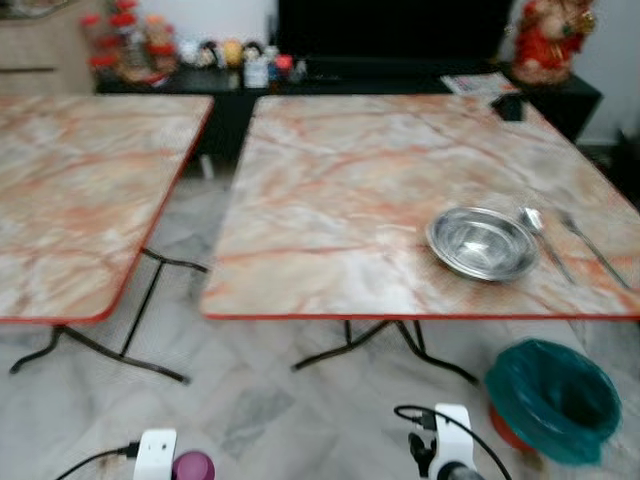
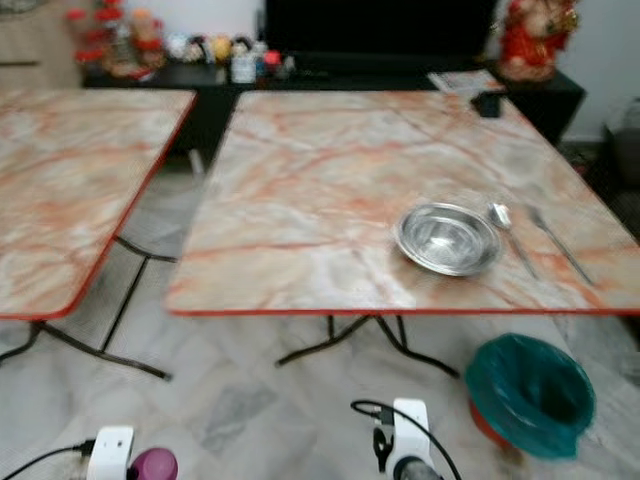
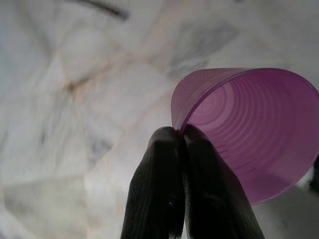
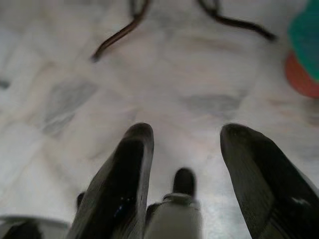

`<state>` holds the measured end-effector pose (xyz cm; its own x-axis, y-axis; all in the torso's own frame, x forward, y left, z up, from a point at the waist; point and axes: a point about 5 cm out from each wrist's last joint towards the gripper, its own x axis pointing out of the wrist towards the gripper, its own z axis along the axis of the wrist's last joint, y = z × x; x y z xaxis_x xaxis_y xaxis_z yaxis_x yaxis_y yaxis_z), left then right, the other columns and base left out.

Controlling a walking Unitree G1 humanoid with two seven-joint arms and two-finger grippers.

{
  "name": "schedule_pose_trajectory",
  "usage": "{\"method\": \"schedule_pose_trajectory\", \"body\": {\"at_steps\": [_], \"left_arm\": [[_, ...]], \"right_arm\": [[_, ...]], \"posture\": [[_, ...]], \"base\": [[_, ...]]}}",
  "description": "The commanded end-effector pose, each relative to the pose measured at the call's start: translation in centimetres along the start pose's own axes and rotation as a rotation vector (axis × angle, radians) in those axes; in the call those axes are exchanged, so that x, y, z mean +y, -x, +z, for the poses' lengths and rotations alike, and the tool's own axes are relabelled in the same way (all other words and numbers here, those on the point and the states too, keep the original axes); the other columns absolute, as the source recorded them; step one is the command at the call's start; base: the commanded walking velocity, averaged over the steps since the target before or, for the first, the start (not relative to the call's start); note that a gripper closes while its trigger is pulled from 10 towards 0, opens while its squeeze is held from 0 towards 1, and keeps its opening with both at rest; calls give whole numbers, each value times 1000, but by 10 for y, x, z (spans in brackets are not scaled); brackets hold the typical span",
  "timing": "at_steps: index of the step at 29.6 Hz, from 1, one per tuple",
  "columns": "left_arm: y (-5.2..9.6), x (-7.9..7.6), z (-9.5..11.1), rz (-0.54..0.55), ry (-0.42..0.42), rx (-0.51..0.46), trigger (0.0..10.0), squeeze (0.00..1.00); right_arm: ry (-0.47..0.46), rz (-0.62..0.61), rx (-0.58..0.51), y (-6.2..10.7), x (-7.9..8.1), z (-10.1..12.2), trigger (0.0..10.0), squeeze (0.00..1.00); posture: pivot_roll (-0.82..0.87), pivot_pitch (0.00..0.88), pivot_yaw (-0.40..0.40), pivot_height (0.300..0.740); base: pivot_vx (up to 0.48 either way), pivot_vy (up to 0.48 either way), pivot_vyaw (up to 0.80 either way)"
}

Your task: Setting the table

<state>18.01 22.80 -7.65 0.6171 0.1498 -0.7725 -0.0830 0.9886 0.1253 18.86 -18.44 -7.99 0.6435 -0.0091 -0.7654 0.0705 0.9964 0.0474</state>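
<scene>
From my head, the steel bowl (image 1: pixel 482 243), spoon (image 1: pixel 543 238) and fork (image 1: pixel 592 247) sit on the marble table (image 1: pixel 330 200), up ahead and to my right. My purple cup (image 1: pixel 193 466) is down low on my left side.

At my left wrist, my left gripper (image 3: pixel 182 137) pinches the cup's rim tight.

At my right wrist, my right gripper (image 4: pixel 187 149) is spread wide, holding nothing, over the floor.

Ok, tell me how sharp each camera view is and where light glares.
Left eye view: soft all over, round steel bowl catching glare. Right eye view: equally blurred. Left wrist view: translucent purple plastic cup fairly clear, floor smeared. Right wrist view: black fingers and marble floor both soft.
</scene>
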Motion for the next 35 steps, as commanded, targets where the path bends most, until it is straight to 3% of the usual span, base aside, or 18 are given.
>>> {"method": "schedule_pose_trajectory", "body": {"at_steps": [1, 8, 13, 17, 18, 19, 22, 26, 27, 29, 31, 35], "left_arm": [[1, -2, -4, -12, -6, 6, 10000, 0], [1, 1, 1, 3, -17, -31, 10000, 0], [1, 11, 21, 71, 66, -173, 10000, 0], [1, 11, 22, 73, 69, -179, 10000, 0], [5, 17, 27, 117, 100, -257, 10000, 0], [12, 26, 37, 179, 137, -385, 10000, 0], [27, 29, 61, 213, 155, -600, 10000, 0], [51, 27, 97, 232, 173, -805, 10000, 0], [67, 28, 124, 245, 201, -927, 10000, 0], [90, 29, 152, 266, 222, -1066, 10000, 0], [110, 29, 176, 263, 246, -1175, 10000, 0], [140, 26, 204, 253, 241, -1289, 10000, 0]], "right_arm": [[2, 1, 7, 0, 1, -1, 10000, 0], [4, 4, 0, 0, 3, -2, 10000, 0], [-3, 1, -2, 0, 2, -2, 10000, 0], [-3, 1, -2, 0, 2, -2, 10000, 0], [-2, 1, 0, 1, 2, -2, 10000, 0], [-1, 2, 2, 1, 2, -3, 10000, 0], [6, 10, 5, 1, 3, -3, 10000, 0], [14, 17, 6, 0, 4, -3, 10000, 0], [20, 21, 6, 0, 5, -2, 10000, 0], [21, 23, 3, 0, 5, -1, 10000, 0], [21, 23, 0, -1, 5, 0, 10000, 0], [19, 22, -3, -1, 5, 1, 10000, 0]], "posture": [[41, 35, 13, 740], [42, 35, 19, 740], [45, 37, 23, 740], [45, 37, 23, 740], [63, 46, 23, 740], [67, 47, 21, 740], [80, 52, 18, 740], [97, 56, 14, 740], [101, 57, 12, 740], [100, 57, 12, 740], [99, 56, 12, 740], [101, 52, 17, 740]], "base": [[0, 0, -606], [0, 0, -171], [0, 0, 0], [0, 0, 0], [0, 0, 0], [0, 0, 0], [0, 0, 0], [0, 0, 0], [0, 0, 0], [0, 0, 0], [0, 0, 0], [0, 0, 0]]}}
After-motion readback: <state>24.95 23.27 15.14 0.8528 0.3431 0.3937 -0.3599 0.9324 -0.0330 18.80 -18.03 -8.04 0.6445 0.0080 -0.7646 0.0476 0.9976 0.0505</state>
